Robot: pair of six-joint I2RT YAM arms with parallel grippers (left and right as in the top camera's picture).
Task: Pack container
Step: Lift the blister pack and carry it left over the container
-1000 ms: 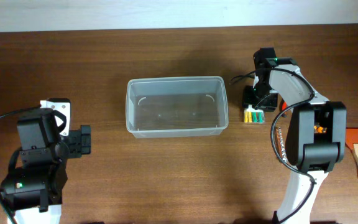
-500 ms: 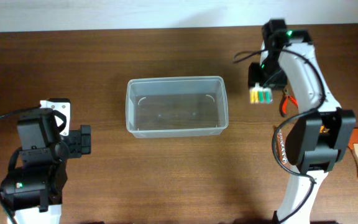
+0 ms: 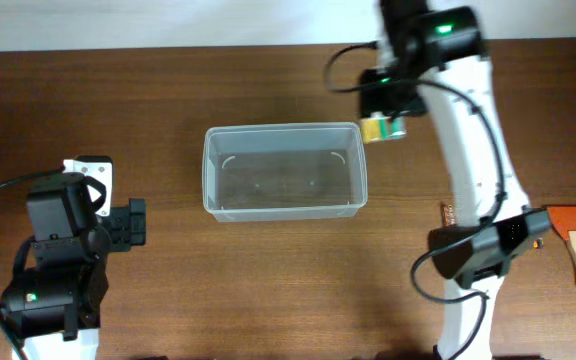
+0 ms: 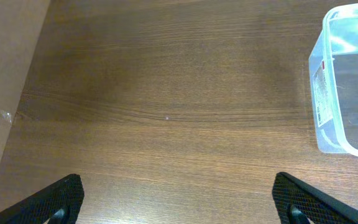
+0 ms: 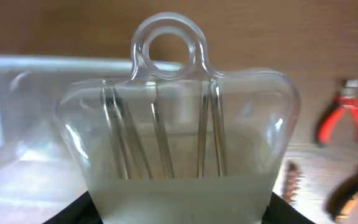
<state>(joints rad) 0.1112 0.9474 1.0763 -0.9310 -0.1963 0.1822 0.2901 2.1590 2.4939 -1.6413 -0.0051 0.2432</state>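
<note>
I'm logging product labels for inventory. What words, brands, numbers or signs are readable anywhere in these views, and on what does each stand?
No text can be read in any view.
Sticker on the end wall of the container: printed lines with a bit of red, too small and blurred to read.
Clear plastic case filling the right wrist view: no print visible.

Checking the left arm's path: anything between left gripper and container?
No. Only bare tabletop lies between the left gripper and the container; the left wrist view shows it.
</note>
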